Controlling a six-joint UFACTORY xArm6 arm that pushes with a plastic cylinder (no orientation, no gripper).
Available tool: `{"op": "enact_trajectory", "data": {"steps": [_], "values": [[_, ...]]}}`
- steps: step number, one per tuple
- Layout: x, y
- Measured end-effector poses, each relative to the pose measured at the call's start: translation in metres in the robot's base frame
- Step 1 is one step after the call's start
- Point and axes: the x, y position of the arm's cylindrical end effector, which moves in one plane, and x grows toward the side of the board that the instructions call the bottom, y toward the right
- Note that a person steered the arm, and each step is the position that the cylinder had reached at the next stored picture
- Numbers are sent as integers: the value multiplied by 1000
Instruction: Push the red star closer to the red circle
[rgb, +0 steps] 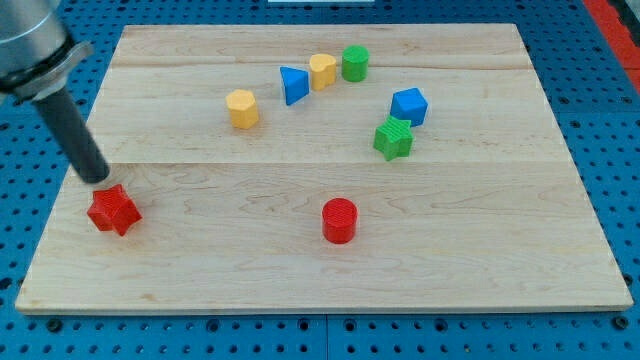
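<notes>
Currently, tip position: my tip (98, 178) sits near the counter's left edge, just above and to the left of the red star (113, 210), close to it or touching; contact cannot be confirmed.
Jaws: none fitted; the arm ends in a plain rod, so nothing is open, closed or held.
Reason for placement: I judge the tip is behind the star on the side away from the target, so a push toward the view's right would carry it there.
Red star: lower left of the counter (300, 270), flat on the wood.
Red circle (339, 220): lower centre, well apart from the star, path between them unobstructed.
Other blocks: yellow, blue and green pieces grouped toward the view's top, clear of the push line.
Risk: an off-centre contact may spin the star.
</notes>
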Motion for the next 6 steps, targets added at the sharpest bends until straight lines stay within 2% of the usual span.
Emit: {"op": "enact_trajectory", "data": {"steps": [1,4,6], "values": [[45,17],[44,81],[61,141]]}}
